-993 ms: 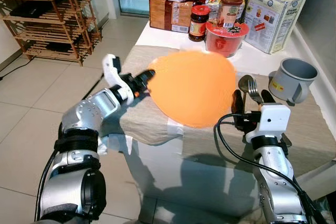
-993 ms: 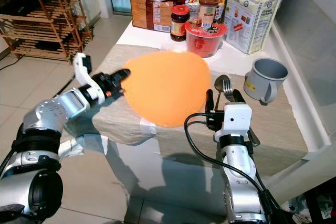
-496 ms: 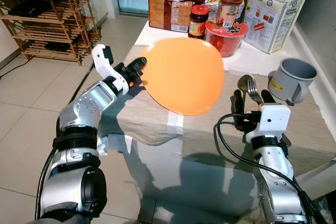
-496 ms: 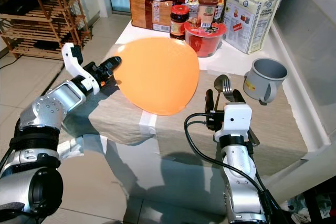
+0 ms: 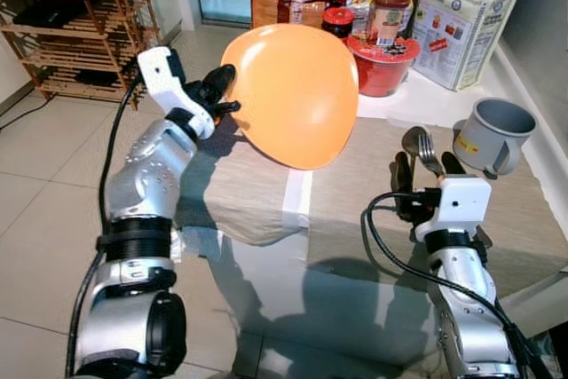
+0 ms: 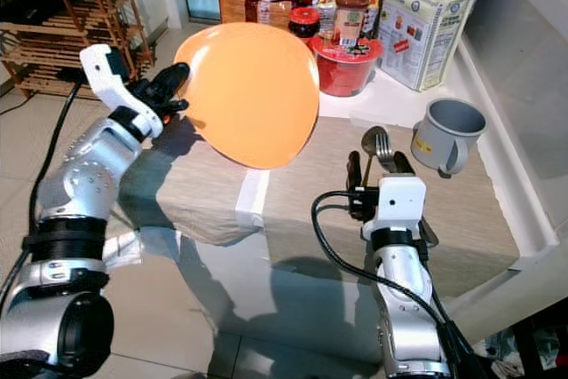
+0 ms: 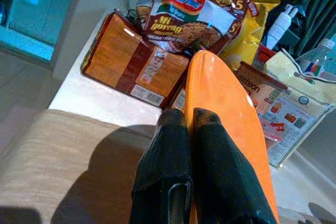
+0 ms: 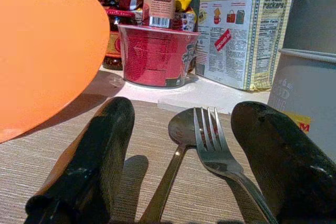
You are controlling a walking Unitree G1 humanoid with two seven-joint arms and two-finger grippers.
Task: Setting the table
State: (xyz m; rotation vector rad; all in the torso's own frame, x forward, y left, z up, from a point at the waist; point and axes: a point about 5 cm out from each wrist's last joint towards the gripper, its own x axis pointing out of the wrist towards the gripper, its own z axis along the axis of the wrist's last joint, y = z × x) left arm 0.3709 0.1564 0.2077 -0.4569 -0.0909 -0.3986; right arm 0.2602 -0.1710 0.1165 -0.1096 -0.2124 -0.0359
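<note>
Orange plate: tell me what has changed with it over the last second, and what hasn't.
The left gripper, shut on the orange plate at its rim, has lifted it off the table runner and tilted it up on edge. The right gripper stays put, jaws open around the fork and spoon. Grey mug unmoved.

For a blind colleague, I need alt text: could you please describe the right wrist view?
A spoon and a fork lie side by side on the beige table mat between the two open black fingers of the right end effector. The raised orange plate is on one side, with a red noodle cup and a cracker bag behind.
</note>
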